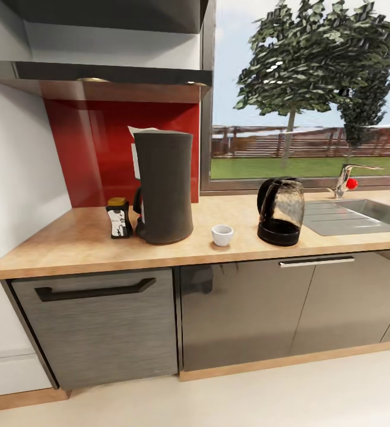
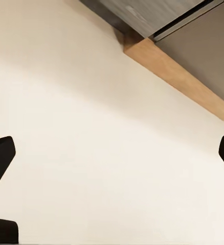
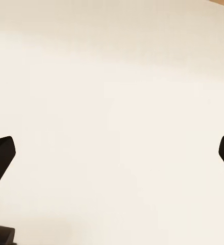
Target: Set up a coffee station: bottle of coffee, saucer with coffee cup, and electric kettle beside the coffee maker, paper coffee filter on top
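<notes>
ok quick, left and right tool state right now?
Left tool: open, holding nothing, pointed at the floor.
Right tool: open, holding nothing, also over bare floor.

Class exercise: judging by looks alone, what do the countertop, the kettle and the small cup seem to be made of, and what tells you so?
Countertop: light wood or wood-look laminate, matte, with faint grain.
Electric kettle: glossy dark body, likely glass or plastic; it reflects the window.
Coffee cup: white, smooth, probably ceramic.
It is a render, so these are guesses.

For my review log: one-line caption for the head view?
Counter with bottle, coffee maker, cup, kettle; sink at right.
</notes>
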### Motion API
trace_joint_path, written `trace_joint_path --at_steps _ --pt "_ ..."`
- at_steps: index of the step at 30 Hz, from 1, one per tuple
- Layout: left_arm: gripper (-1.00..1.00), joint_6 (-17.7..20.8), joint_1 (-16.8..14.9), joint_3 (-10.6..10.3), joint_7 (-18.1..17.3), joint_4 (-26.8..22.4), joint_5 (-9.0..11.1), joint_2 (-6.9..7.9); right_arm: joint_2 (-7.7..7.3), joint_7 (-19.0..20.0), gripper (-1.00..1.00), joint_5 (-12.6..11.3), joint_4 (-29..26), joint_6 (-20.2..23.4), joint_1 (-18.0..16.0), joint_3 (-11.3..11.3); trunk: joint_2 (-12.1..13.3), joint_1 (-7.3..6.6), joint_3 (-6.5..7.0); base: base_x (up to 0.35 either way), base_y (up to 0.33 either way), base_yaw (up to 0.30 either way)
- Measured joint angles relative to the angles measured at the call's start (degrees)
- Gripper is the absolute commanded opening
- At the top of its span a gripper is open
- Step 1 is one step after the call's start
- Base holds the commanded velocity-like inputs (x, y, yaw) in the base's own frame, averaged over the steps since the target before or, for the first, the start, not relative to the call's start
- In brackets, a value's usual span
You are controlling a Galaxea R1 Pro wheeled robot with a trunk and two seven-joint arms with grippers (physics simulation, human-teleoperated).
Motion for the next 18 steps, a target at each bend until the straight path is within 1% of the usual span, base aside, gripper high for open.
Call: trace_joint_path --at_steps 7,14,18 --pt "1.0 0.01 0.0 0.0 0.2 0.0 0.02 -0.09 0.01 -0.05 1.0 0.05 0.02 0.0 0.0 0.0 0.0 0.0 0.0 0.007 -0.142 0.0" --pt "1.0 0.01 0.0 -0.05 0.2 0.0 0.02 -0.17 0.01 -0.05 1.0 0.05 -0.03 0.0 0.0 -0.01 0.0 0.0 0.0 0.002 -0.024 0.009" --pt "1.0 0.01 0.01 -0.04 0.19 -0.01 0.01 -0.18 0.01 -0.09 1.0 0.05 0.01 -0.03 -0.01 -0.01 0.0 0.0 0.0 0.0 -0.003 0.13"
